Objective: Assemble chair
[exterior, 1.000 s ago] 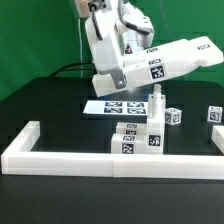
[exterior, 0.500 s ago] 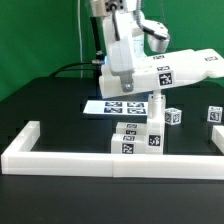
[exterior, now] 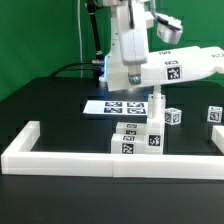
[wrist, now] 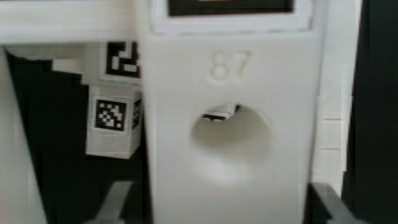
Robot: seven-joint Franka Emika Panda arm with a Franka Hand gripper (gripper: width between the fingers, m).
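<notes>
So the gripper [exterior: 135,75] is clamped about half open on one end of the big white slab [exterior: 185,66], holding it up in the air clear of the table. In the wrist view the slab [wrist: 231,100] fills the middle. It has a round hole right through it, and the dark strips hugging its two sides look like the fingers [wrist: 118,203], pressed right against its edges.

From the fingers the slab runs out toward the exterior view's right, tilted up a bit at the far end, with tags on its face.

Below the fingers and a little to the exterior view's right is an upright leg [exterior: 155,103]. The slab's lower edge hangs just over the top of it, and I honestly can't tell if there's a gap.

Below the fingers and a little to the exterior view's left, the marker board [exterior: 112,107] lies flat on the table [exterior: 60,100].

Further down, a stack of tagged parts [exterior: 135,140] sits tight against the border rail [exterior: 100,162].

Off under the slab's free end there are two small tagged blocks, one [exterior: 174,117] near the leg and one [exterior: 214,115] well apart from it.

Open room is mostly the black table on the exterior view's left, between the board and the rail's side arm.
</notes>
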